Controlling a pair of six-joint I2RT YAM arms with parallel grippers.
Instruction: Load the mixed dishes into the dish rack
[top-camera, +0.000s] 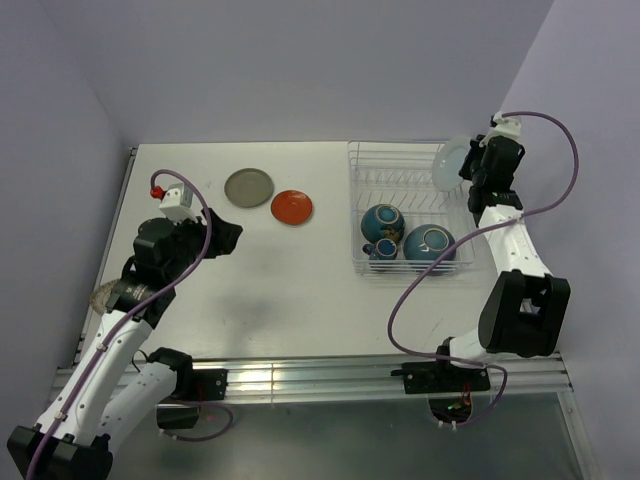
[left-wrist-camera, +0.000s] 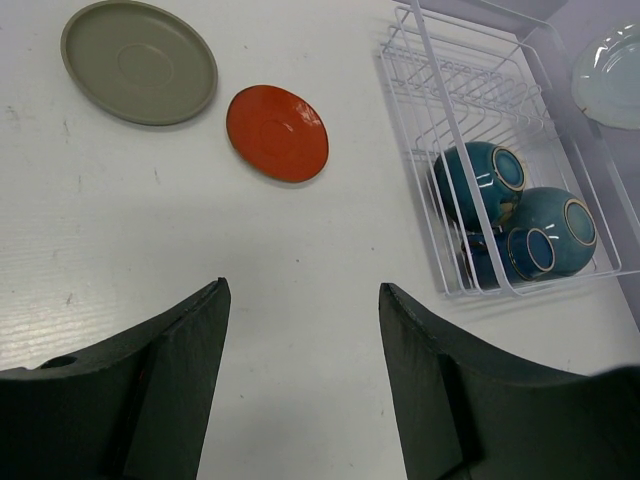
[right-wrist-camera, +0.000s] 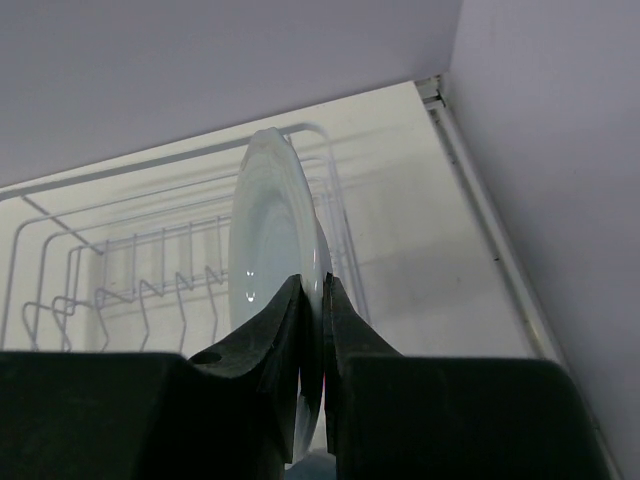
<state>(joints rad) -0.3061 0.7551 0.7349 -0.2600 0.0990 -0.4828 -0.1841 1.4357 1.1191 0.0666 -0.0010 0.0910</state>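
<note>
The right gripper (right-wrist-camera: 312, 290) is clamped on the rim of a pale blue-white round ceramic plate (right-wrist-camera: 270, 230), held edge-on above the white wire dish rack (top-camera: 400, 180) — its upright slots lie just below the fingers. Next, I judge: lower it squarely into a slot. The left gripper (left-wrist-camera: 302, 290) hangs open, an orange-red round plate (left-wrist-camera: 277, 132) ahead of it.

Plates (top-camera: 249, 187) (top-camera: 291, 207) left of rack (top-camera: 400, 172); bowls (top-camera: 382, 221) (top-camera: 429, 243), mug (top-camera: 384, 249) inside

A grey-olive round ceramic plate (top-camera: 249, 187) and a glossy orange-red round plate (top-camera: 291, 207) are both plain. Teal-blue glazed bowls (top-camera: 382, 221) show tan rims inside the white wire dish rack (top-camera: 400, 166). The pale blue-white round plate (top-camera: 449, 162) is plain too.
</note>
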